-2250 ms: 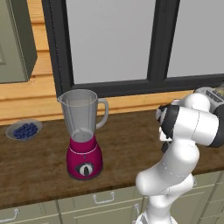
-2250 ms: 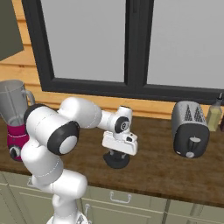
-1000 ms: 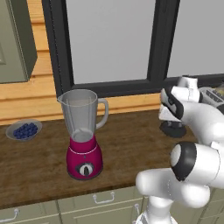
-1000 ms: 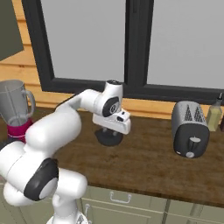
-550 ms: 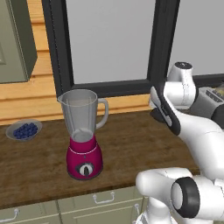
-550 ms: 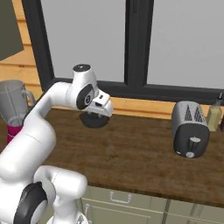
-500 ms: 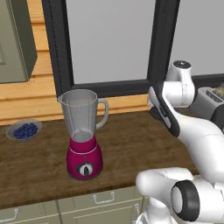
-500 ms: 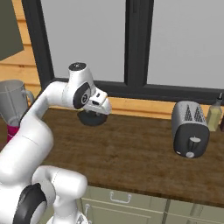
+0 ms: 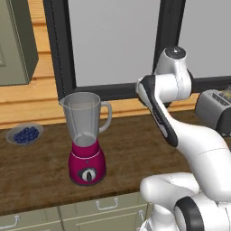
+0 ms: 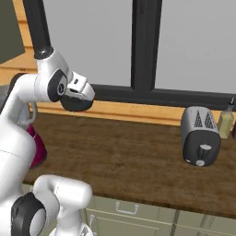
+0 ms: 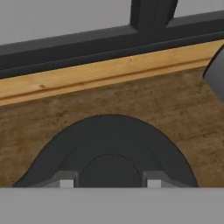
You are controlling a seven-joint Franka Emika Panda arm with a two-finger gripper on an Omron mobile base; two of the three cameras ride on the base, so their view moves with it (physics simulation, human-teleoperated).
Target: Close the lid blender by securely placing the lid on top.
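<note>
Hand (image 10: 77, 99) clamping lid (image 10: 76, 104) above counter (image 10: 138, 147), unmarked magenta blender (image 9: 87, 137), no readable writing

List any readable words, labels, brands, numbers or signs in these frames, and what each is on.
None can be read.
Blender: no lettering; the black dial on its magenta base shows no legible marks.
Toaster: only a knob and slots, no brand.
Bottle beside the toaster: no label can be made out.
Lid held in the pincer: plain dark surface.
</note>
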